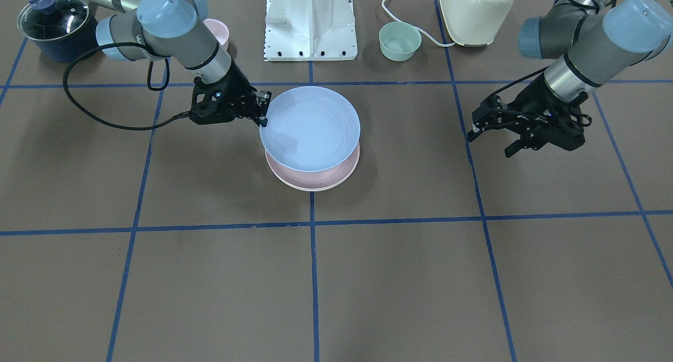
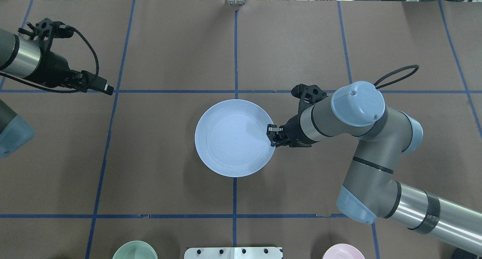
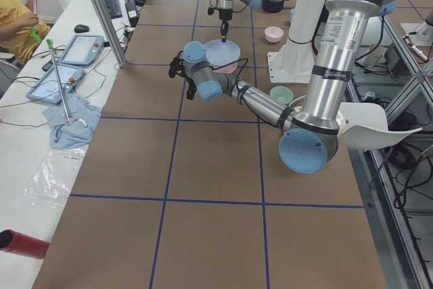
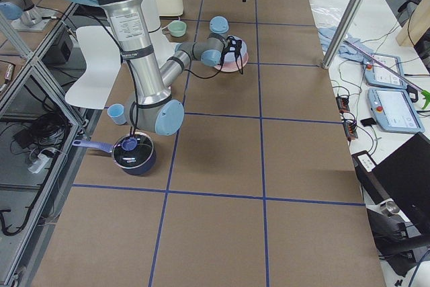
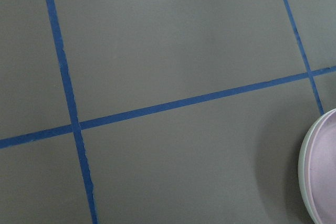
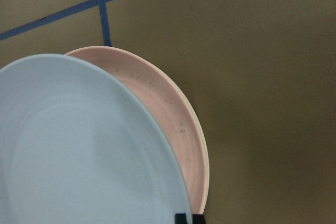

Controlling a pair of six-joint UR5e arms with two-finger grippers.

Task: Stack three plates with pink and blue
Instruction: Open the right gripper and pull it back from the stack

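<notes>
My right gripper [image 1: 263, 117] is shut on the rim of the pale blue plate [image 1: 310, 128] and holds it slightly tilted, just above the pale pink plate [image 1: 320, 177]. The pink plate lies on the cream-white plate, of which only a thin rim [image 1: 310, 189] shows. In the overhead view the blue plate [image 2: 233, 137] hides both plates below it, with the right gripper [image 2: 273, 135] at its right edge. The right wrist view shows the blue plate [image 6: 79, 150] over the pink plate [image 6: 168, 114]. My left gripper [image 1: 490, 143] is open and empty, well away from the stack.
A small pink bowl [image 1: 220, 30], a mint-green bowl [image 1: 399, 41], a cream toaster [image 1: 476, 12] and a dark pot with a glass lid [image 1: 52, 22] stand along the robot's side, around the white base mount [image 1: 310, 22]. Blue tape lines grid the brown table.
</notes>
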